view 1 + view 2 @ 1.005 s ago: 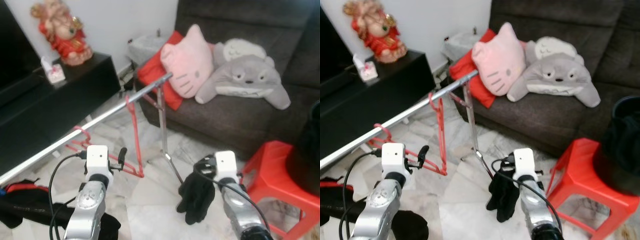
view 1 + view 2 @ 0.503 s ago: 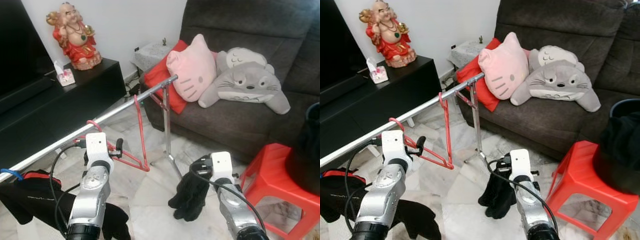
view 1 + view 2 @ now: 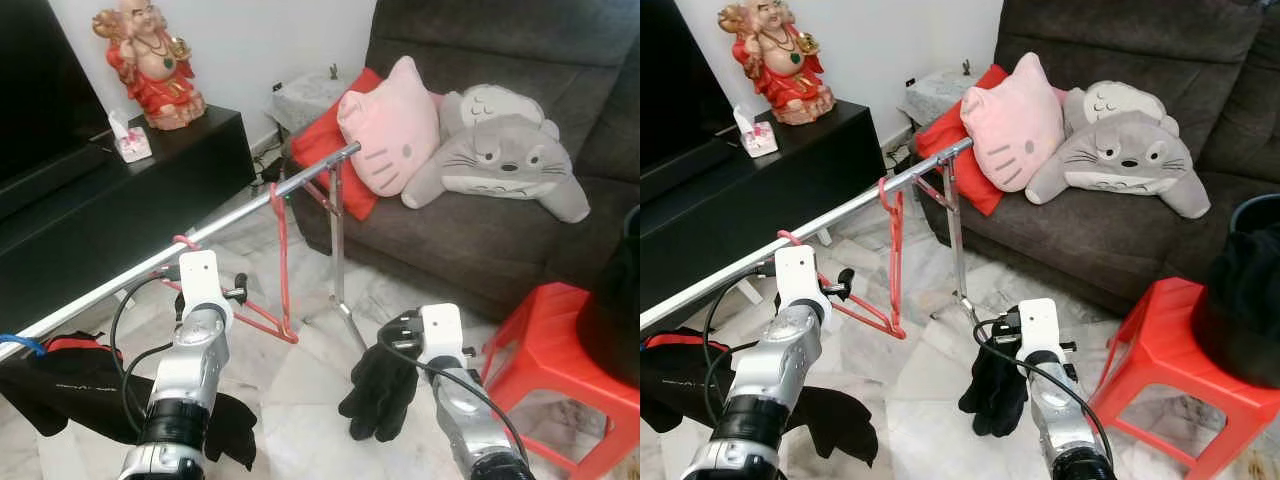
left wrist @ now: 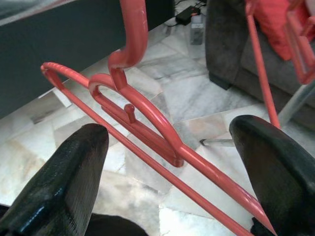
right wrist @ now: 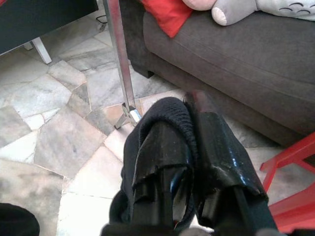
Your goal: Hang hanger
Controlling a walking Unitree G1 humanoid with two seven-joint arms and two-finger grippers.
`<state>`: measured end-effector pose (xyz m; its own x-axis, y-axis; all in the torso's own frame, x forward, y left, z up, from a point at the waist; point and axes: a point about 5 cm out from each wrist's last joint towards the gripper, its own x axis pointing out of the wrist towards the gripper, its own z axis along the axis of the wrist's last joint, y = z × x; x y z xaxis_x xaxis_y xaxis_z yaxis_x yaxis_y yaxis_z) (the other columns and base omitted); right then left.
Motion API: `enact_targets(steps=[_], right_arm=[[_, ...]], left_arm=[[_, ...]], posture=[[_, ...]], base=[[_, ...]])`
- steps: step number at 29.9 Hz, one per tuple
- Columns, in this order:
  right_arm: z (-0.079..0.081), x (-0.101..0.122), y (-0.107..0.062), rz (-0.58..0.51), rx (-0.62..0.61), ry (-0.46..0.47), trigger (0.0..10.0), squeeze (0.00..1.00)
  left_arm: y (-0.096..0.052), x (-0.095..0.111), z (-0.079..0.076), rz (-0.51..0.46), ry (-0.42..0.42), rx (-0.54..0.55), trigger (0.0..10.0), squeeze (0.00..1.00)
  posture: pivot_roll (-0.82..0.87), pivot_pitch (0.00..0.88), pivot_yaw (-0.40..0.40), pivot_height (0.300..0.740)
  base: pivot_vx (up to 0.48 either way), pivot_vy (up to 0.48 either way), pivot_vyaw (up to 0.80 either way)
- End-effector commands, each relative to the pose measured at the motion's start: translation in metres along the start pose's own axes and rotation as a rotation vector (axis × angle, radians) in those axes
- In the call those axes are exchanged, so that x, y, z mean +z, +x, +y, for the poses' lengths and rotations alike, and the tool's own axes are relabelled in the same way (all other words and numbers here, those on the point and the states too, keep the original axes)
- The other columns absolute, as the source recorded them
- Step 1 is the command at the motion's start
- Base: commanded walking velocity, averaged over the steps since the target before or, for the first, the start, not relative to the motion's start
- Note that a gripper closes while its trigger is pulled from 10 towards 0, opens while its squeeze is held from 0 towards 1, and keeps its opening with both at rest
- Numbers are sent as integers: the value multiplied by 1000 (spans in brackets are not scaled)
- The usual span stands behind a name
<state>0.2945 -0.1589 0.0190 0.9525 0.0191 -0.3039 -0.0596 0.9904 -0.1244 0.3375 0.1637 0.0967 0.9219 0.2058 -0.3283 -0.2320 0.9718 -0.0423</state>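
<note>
A red hanger (image 3: 243,312) has its hook over the silver rail (image 3: 255,208). My left gripper (image 4: 167,127) is open, and its black fingers (image 4: 64,182) stand either side of the hanger's arm without pressing on it. A second red hanger (image 3: 281,258) hangs farther along the rail. My right gripper (image 5: 189,118) is low over the floor, shut on a black garment (image 3: 380,392) that droops from it. Another black garment (image 3: 55,385) hangs at the rail's near left end.
The rail's upright stand (image 3: 338,255) rises just ahead of my right arm. A red plastic stool (image 3: 555,340) stands at the right with a dark bundle on it. Behind are a dark sofa (image 3: 480,235) with plush cushions and a black cabinet (image 3: 110,215).
The whole view has shifted as the head moved. My left gripper stays at the hanger on the rail, slightly farther forward. The right gripper still holds the black garment.
</note>
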Motion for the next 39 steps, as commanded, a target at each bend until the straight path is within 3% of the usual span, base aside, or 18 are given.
enact_targets(steps=[1, 13, 22, 23, 24, 25, 26, 39], right_arm=[[4, 9, 3, -40, 7, 4, 10000, 0], [7, 9, 2, -39, 12, 3, 10000, 0], [8, 8, 2, -38, 17, 5, 10000, 0], [8, 8, 2, -37, 16, 5, 10000, 0], [7, 8, 2, -38, 15, 5, 10000, 0], [7, 8, 2, -38, 15, 5, 10000, 0], [7, 8, 2, -38, 14, 6, 10000, 0], [7, 9, 2, -39, 11, 6, 10000, 0]], left_arm=[[4, 0, 8, 27, 10, 48, 10000, 0], [14, -8, 10, 89, 31, 104, 10000, 0], [15, -4, 8, 45, -14, 65, 10000, 0], [16, -3, 7, 42, -16, 60, 9412, 0], [16, -4, 7, 42, -15, 58, 3804, 0], [16, -4, 7, 42, -15, 58, 3804, 0], [16, -4, 7, 44, -13, 57, 39, 0], [17, -12, 13, 57, 3, 38, 0, 0]], posture=[[-149, 0, 129, 732], [-150, 0, 134, 732], [-152, 0, 134, 732], [-152, 0, 134, 732], [-152, 0, 134, 732], [-152, 0, 134, 732], [-152, 0, 134, 732], [-157, 0, 137, 732]], base=[[0, 0, 0], [0, 0, 0], [0, 0, 0], [0, 0, 0], [0, 0, 0], [0, 0, 0], [0, 0, 0], [0, 0, 0]])
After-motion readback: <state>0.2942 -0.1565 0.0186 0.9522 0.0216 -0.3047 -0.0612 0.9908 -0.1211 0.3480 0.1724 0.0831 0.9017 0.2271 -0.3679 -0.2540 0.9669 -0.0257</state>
